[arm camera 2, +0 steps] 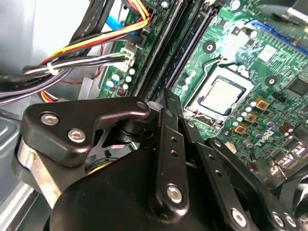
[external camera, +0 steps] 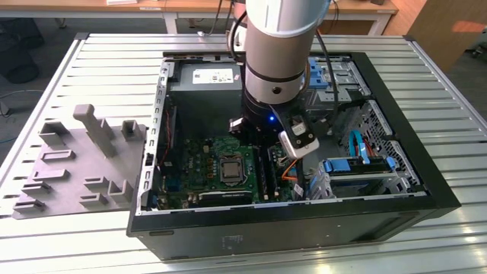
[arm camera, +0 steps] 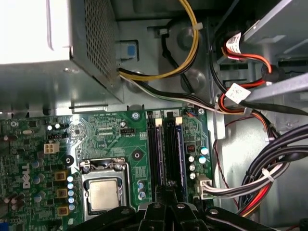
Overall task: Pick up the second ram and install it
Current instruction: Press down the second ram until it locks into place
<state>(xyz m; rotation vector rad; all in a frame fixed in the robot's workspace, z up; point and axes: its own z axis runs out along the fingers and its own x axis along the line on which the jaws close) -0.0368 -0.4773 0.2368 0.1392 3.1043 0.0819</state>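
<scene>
End effector (arm camera: 168,192) over memory slots (arm camera: 166,149), slatted table (external camera: 99,68)

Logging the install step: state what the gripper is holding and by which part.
It cannot be told. The gripper hangs low over the memory slots on the motherboard, but its fingertips are hidden, and no ram stick can be made out between them.

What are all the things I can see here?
Table: one, silvery, slatted.
Computer case: one, black, open, on table.
Tray: one, grey, at the exterior view's left of case.
Motherboard: one, green, inside case.
Processor: one, silver, on motherboard.
Memory slots: at least two, black, beside processor.
Cables: many, black, red, yellow, white.
Robot arm: one, silver, above case.
Tool: one, black, at the memory slots.
</scene>
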